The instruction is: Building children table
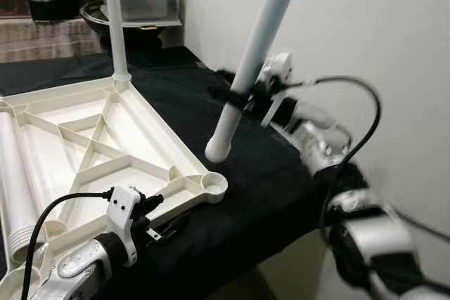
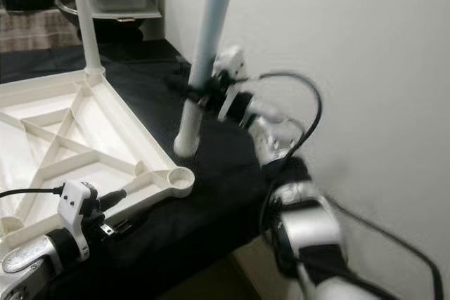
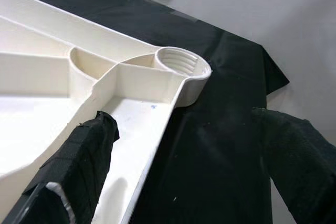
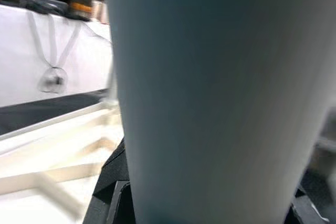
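While the right gripper pinches the tilted white leg at frame centre, its lower end hangs above the tabletop's empty corner socket; left gripper spread, astride the rim.

Left gripper fingers spread wide — one over the white tabletop rib, the other over the black cloth; threaded corner socket just ahead.
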### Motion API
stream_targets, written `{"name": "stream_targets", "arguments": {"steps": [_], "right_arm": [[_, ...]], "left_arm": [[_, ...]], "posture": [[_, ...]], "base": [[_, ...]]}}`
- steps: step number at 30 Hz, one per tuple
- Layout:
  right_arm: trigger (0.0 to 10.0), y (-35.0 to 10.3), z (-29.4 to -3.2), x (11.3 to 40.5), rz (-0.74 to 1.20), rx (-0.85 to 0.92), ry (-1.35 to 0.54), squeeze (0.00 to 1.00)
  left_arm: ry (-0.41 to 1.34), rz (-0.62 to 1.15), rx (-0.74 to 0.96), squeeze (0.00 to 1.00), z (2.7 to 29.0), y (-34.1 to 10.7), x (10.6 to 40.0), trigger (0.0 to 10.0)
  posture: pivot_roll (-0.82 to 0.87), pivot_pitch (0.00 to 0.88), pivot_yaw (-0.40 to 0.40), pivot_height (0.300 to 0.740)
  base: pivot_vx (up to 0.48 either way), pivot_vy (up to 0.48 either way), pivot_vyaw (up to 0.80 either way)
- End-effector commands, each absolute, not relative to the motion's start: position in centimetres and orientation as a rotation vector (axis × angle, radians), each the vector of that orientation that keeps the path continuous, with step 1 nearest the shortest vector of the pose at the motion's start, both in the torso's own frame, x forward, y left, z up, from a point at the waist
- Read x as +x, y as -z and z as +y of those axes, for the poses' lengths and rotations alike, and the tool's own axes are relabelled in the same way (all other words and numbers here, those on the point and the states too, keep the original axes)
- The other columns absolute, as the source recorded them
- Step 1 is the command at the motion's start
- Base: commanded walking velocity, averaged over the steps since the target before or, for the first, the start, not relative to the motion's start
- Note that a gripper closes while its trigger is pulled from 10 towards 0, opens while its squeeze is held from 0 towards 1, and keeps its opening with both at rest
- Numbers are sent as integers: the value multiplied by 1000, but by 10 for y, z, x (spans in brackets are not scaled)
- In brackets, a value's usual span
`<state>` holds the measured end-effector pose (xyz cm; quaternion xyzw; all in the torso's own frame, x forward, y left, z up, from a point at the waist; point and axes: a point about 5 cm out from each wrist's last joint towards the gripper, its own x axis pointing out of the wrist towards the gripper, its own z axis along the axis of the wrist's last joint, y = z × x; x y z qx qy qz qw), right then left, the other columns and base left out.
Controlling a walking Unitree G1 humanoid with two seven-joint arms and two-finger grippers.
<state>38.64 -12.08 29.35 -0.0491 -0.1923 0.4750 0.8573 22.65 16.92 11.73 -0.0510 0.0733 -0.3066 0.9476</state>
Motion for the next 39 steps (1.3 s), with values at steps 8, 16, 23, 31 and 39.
{"name": "stream_targets", "arguments": {"steps": [8,16,23,31,39], "right_arm": [[0,-297,-135,383,-333,-50,-1141,0],[0,-266,-132,375,-180,6,-1353,0],[0,-257,-136,377,-143,18,-1346,0],[0,-247,-129,375,-113,-41,-1363,0],[0,-245,-116,375,-84,-113,-1404,0]], "left_arm": [[640,156,-115,0,167,-117,222,10000],[652,162,-119,0,167,-116,221,10000],[660,164,-121,0,165,-116,220,10000],[665,166,-124,0,164,-116,220,10000],[666,164,-128,0,162,-115,221,10000]], "posture": [[86,0,-158,740],[86,0,-154,740],[86,0,-155,740],[81,0,-154,740],[81,0,-163,740]], "base": [[0,0,0],[0,0,0],[0,0,0],[0,0,0],[0,0,0]]}}
